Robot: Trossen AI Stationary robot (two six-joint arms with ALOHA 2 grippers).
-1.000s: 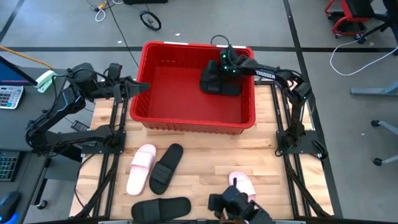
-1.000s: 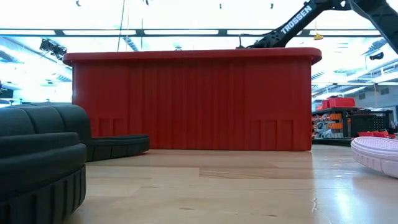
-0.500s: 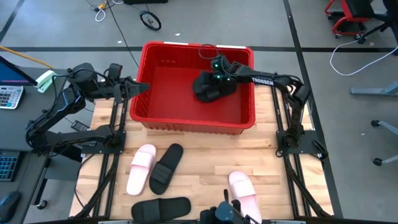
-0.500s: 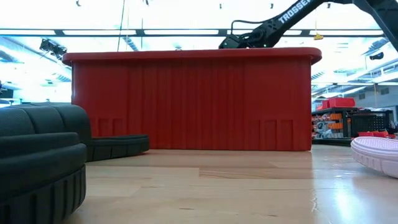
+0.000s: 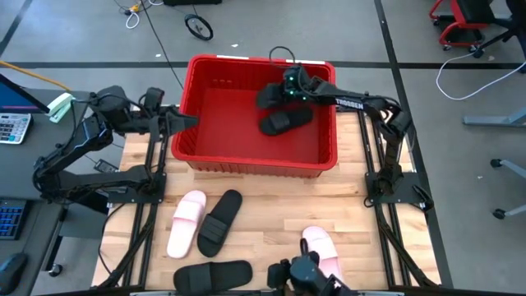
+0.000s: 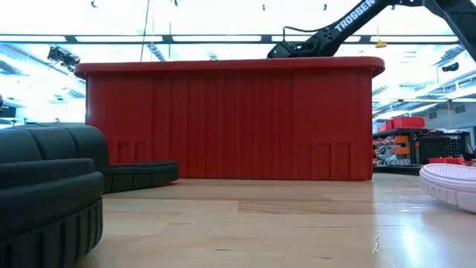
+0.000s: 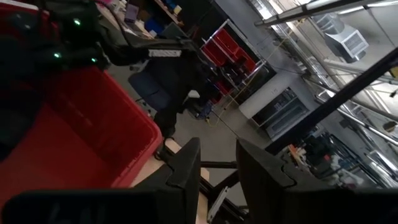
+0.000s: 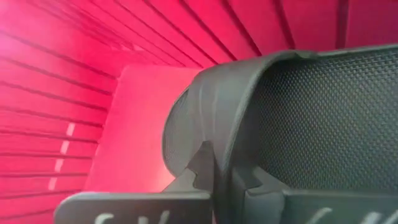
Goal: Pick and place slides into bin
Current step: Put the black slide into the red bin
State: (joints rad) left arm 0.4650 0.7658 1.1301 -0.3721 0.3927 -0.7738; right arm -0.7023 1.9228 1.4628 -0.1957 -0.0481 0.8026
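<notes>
Overhead view of the pale wooden surface (image 5: 271, 218). The large red ribbed plastic bin (image 5: 215, 152) is standing at 12 o'clock of the surface. The right pincer (image 5: 289, 92) is reaching over the bin's 1 o'clock corner, its fingers closed tightly on the strap of a black rubber slide (image 8: 298, 118), which is hanging inside the bin; a second black rubber slide (image 5: 286, 122) is lying on the bin floor just below it. The left pincer (image 5: 185, 120) is waiting above the bin's rim at 9 o'clock, its fingers (image 7: 186, 167) standing narrowly apart and holding nothing. On the surface, a pale pink rubber slide (image 5: 186, 223) and a black slide (image 5: 219, 222) are lying side by side at 7 o'clock, another black slide (image 5: 212, 275) is lying near the 6 o'clock edge, and a second pale pink slide (image 5: 322, 249) is lying at 5 o'clock.
</notes>
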